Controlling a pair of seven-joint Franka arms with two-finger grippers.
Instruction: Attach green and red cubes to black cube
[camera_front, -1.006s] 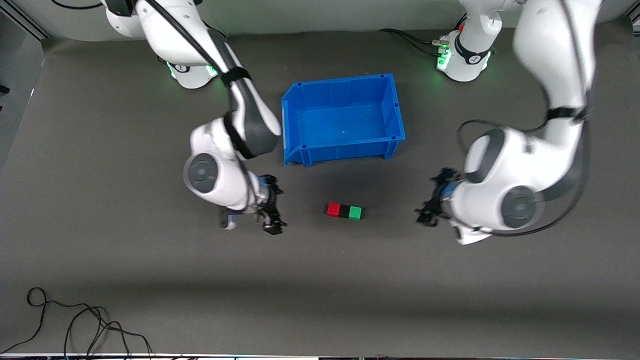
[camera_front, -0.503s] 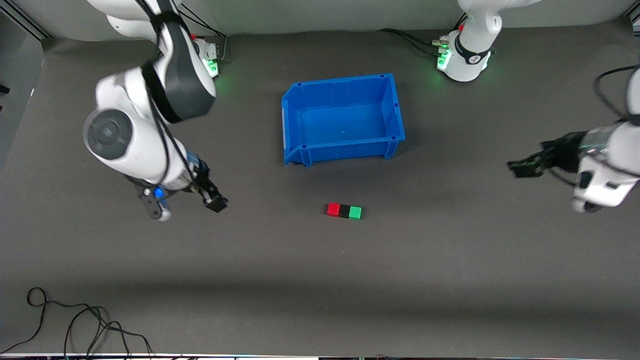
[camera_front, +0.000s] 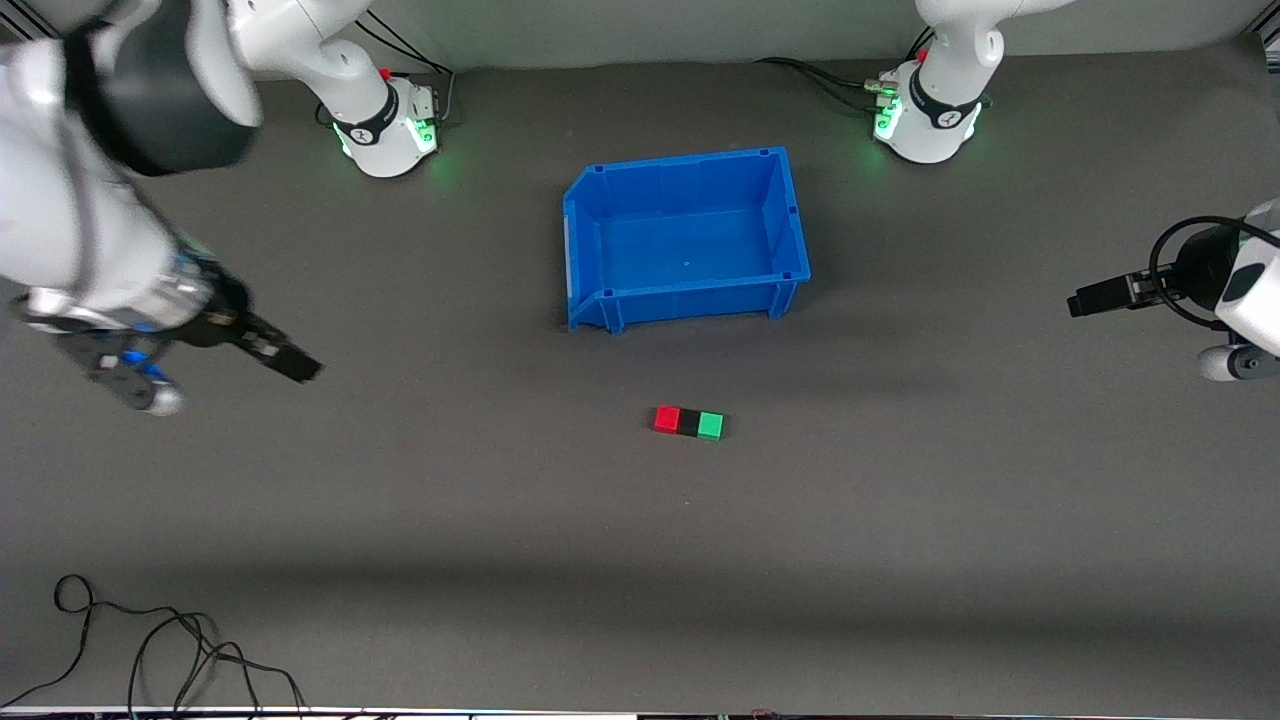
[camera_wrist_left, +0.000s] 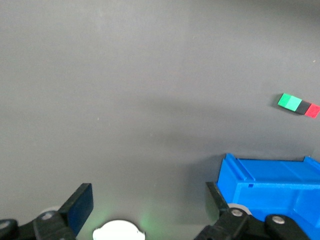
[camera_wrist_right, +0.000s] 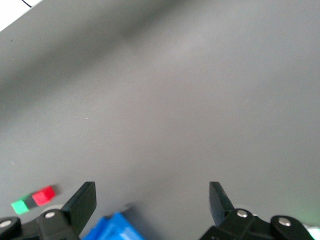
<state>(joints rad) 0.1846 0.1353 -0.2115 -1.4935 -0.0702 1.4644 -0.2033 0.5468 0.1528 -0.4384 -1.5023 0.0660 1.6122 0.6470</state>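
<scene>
The red cube (camera_front: 666, 419), black cube (camera_front: 688, 422) and green cube (camera_front: 710, 426) lie joined in one row on the table, nearer the front camera than the blue bin (camera_front: 686, 238). The row also shows in the left wrist view (camera_wrist_left: 298, 105) and the right wrist view (camera_wrist_right: 33, 199). My right gripper (camera_front: 290, 362) is open and empty, raised over the table at the right arm's end. My left gripper (camera_front: 1085, 300) is open and empty, raised over the left arm's end. Both are well apart from the cubes.
The blue bin is empty and stands mid-table between the arm bases (camera_front: 385, 135) (camera_front: 925, 115). It shows in the left wrist view (camera_wrist_left: 270, 190) and partly in the right wrist view (camera_wrist_right: 115, 227). Black cables (camera_front: 150, 650) lie at the table's front corner at the right arm's end.
Both arms have swung away from the cube row toward their own ends of the table and risen. The three cubes have not moved.
</scene>
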